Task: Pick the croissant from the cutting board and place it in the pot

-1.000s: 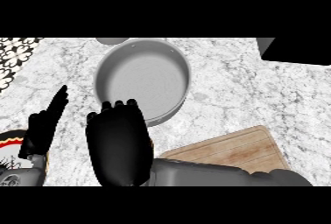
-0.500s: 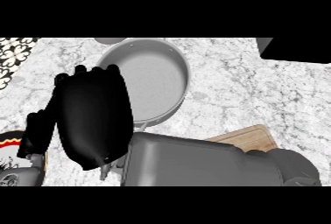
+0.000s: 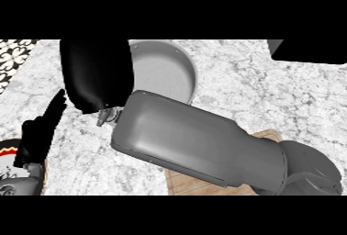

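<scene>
Right forearm [image 3: 196, 142] fills the middle of the head view, a big grey block running diag. from near right up to far left. Right hand [image 3: 95, 73] sits at its far end, back of hand toward the camera, over the left edge of the pot [image 3: 166, 69]. Fingers point away, hidden behind the hand, so can't tell whether they're curled or straight, or if they hold anything.

Pot is grey, round, shallow, at far centre on the marble counter [image 3: 271, 101]; left part covered by the hand. The visible part of its inside looks bare.

Croissant: not visible anywhere; can't tell if it's in the hand or hidden under the arm.

Cutting board [image 3: 196, 186], pale wood, near centre-right, mostly under the forearm; only a corner by the arm's right side and a strip at the near edge show.

Left hand [image 3: 42, 126] at left edge, fingers straight, pointing up and far, holding nothing, resting. Just near of it, a plate rim [image 3: 8, 151] w/ red-and-black trim at the left edge.
</scene>
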{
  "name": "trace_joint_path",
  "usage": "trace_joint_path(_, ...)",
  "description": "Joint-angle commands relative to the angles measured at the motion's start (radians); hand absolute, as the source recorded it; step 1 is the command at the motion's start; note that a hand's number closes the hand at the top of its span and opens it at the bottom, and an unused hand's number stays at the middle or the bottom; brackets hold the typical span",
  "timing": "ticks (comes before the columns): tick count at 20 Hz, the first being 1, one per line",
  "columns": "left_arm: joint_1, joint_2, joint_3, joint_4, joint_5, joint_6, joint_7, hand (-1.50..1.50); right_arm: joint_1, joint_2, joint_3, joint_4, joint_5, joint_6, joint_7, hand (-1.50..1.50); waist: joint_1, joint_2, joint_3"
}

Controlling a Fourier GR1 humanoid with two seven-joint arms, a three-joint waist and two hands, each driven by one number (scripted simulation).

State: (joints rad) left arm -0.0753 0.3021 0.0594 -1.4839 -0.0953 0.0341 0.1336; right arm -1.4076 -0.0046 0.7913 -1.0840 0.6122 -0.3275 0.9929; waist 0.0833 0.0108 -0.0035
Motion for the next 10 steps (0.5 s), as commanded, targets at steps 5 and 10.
trace_joint_path(5, -0.003, -0.007, 0.006, 0.028, -0.002, -0.004, -0.018, 0.00, -0.072, 0.004, -0.050, 0.324, -0.144, -0.134, -0.212, 1.50, 0.006, 0.013, -0.001)
trace_joint_path(10, -0.006, 0.009, 0.012, -0.003, 0.002, -0.018, -0.016, 0.00, -0.065, 0.005, -0.019, 0.476, -0.189, -0.131, -0.327, 1.50, 0.028, 0.020, -0.001)
